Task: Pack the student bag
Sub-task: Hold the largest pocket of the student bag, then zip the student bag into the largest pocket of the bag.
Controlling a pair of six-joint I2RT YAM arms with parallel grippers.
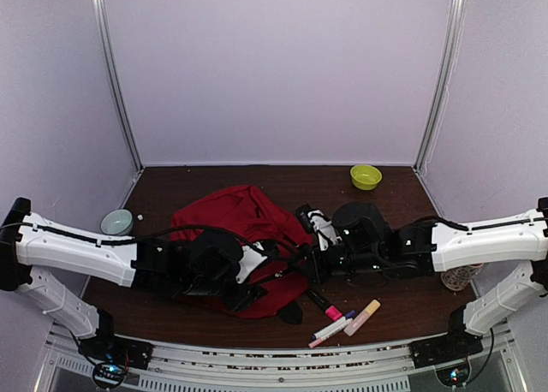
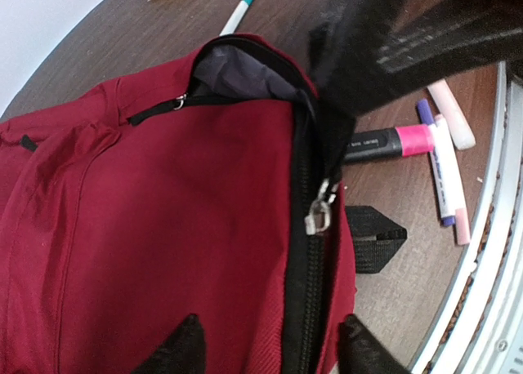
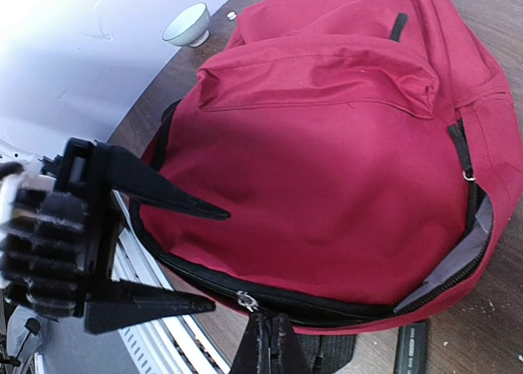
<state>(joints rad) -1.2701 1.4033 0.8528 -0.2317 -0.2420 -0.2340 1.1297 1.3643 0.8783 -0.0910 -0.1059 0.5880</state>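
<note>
Student bag (image 1: 231, 225) lies flat on the desk (image 1: 402, 195), left of centre, between the two arms. Dark-red fabric, black zip. The main zip is partly undone at one end, where grey lining (image 2: 237, 72) shows in the gap. A metal zip pull (image 2: 319, 215) sits on the closed stretch. A black strap end (image 2: 372, 239) sticks out from under the bag's near edge.

Left end effector (image 2: 270, 341): fingers spread, one on each side of the zip line over the bag's near edge. From the right wrist view both fingers stand clear of each other with nothing clamped between them.

Right end effector (image 3: 268, 318): fingers pressed together, tips at the bag's zippered rim just beside the pull. Cannot tell whether any fabric or zip tape is pinched.

Other items on the desk:
- pink-and-black highlighter (image 2: 384, 143), just beside the bag's near edge
- white marker with purple cap (image 2: 441, 170) and a pale pink marker (image 2: 453, 117), just beyond the highlighter
- teal-capped pen (image 2: 239, 13), by the open end of the bag
- green bowl (image 1: 366, 176), far right, well apart from the bag
- pale bowl (image 1: 116, 222), left of the bag
</note>
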